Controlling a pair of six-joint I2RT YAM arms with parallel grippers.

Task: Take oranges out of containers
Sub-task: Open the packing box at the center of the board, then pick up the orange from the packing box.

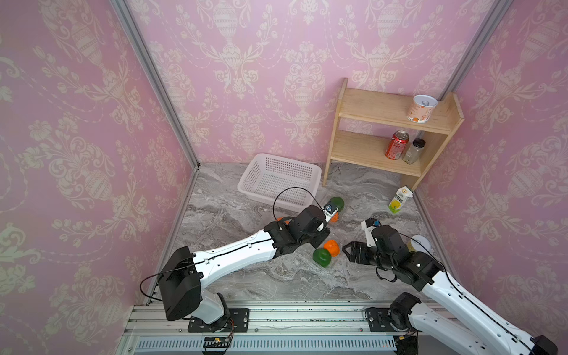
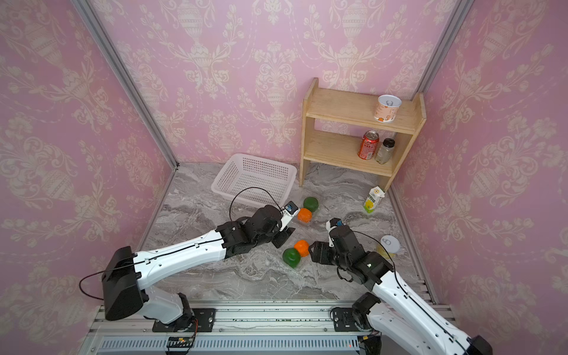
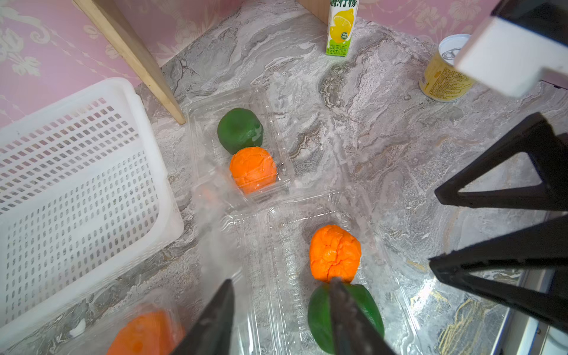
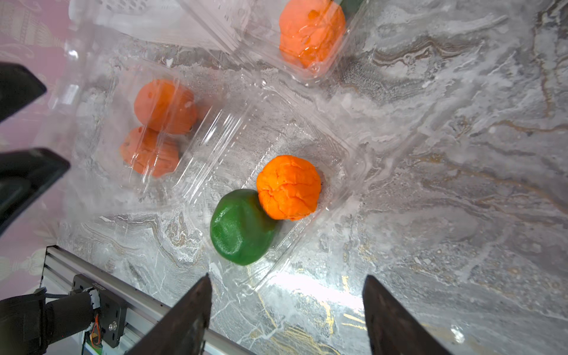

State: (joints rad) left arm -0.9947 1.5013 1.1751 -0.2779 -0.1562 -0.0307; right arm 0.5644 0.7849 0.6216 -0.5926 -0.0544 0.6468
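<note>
Three clear containers lie close together on the marble floor. The near container (image 4: 347, 153) lies open and holds a bright orange (image 4: 289, 187) touching a green one (image 4: 241, 227). Nothing lies between the jaws of my left gripper (image 3: 281, 285), which is open. My right gripper (image 4: 287, 278) hangs open just short of that box's rim, empty. The far container (image 3: 276, 129) holds a green orange (image 3: 239, 130) and an orange one (image 3: 253, 169). Under my left arm, a third container (image 4: 101, 101) holds two oranges (image 4: 166, 106).
A white perforated basket (image 1: 279, 181) stands behind my left gripper (image 1: 318, 238). At the back right, a wooden shelf (image 1: 384, 135) carries a red can (image 1: 396, 144), a jar and a tin. A juice carton (image 1: 399, 199) and a yellow can (image 1: 418, 244) stand by the right wall.
</note>
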